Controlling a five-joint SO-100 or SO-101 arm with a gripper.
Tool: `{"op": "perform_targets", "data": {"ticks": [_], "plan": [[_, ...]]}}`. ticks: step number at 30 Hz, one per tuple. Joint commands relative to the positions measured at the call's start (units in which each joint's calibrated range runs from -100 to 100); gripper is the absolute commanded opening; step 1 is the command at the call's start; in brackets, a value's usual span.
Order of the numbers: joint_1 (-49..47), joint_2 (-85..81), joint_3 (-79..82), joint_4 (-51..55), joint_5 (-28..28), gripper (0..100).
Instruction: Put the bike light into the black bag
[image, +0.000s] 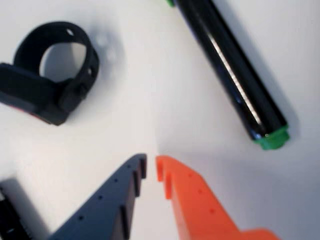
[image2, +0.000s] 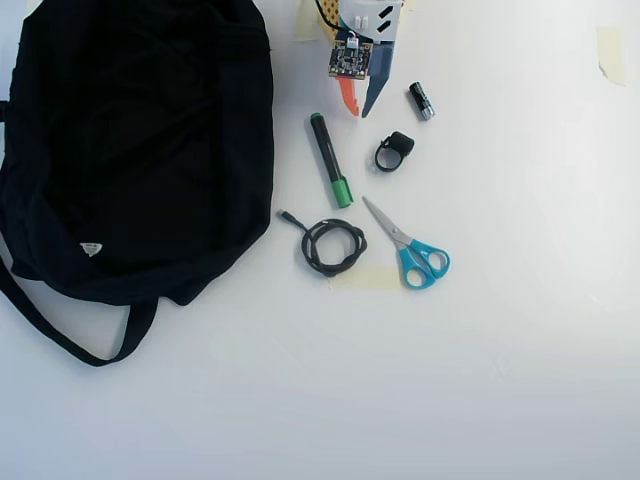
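Your tool (image2: 364, 112) sits near the top edge of the bench (image2: 520, 340) in the overhead view, its orange and dark blue fingers pointing down toward the middle of the bench. In the wrist view the tool (image: 151, 169) has its two tips close together with only a thin gap between them, and nothing is held.

The bike light (image2: 393, 152) lies on the bench just beyond the tips and off to the blue finger's side, which is the right in the overhead view. In the wrist view the bike light (image: 47, 75) shows at upper left, apart from the tool, with its block body nearer the left edge and the strap ring standing open beside it. So you are not lined up on it yet: judging from both views, you will need to swing toward the blue-finger side, reach a little farther out, and spread the fingers before coming down.

A green-capped marker (image2: 330, 160) lies on the orange finger's side, its length running roughly along your reach; keep off it. A small black cylinder (image2: 421, 101) sits near the light toward the top edge.

The black bag (image2: 140, 140) fills the bench's top left corner in the overhead view, well apart from the light, on the far side of the marker.
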Motion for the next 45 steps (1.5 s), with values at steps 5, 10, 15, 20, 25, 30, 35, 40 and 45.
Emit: {"op": "perform_targets", "data": {"ticks": [5, 10, 15, 20, 25, 30, 35, 40, 45], "plan": [[-0.1, -1.6, 1.2, 3.4, 0.2, 2], [-0.1, -1.6, 1.2, 3.4, 0.2, 2], [-0.1, -1.6, 1.2, 3.4, 0.2, 2], [-0.1, -1.6, 1.2, 3.4, 0.2, 2], [-0.8, -1.5, 0.7, 3.1, 0.2, 2], [-1.3, 0.6, -6.0, -2.6, 0.2, 2], [-2.8, 10.5, -15.0, -13.7, 0.2, 2], [-6.6, 20.6, -23.6, -25.6, -0.3, 2], [-8.3, 33.0, -32.0, -41.3, -0.3, 2]]}}
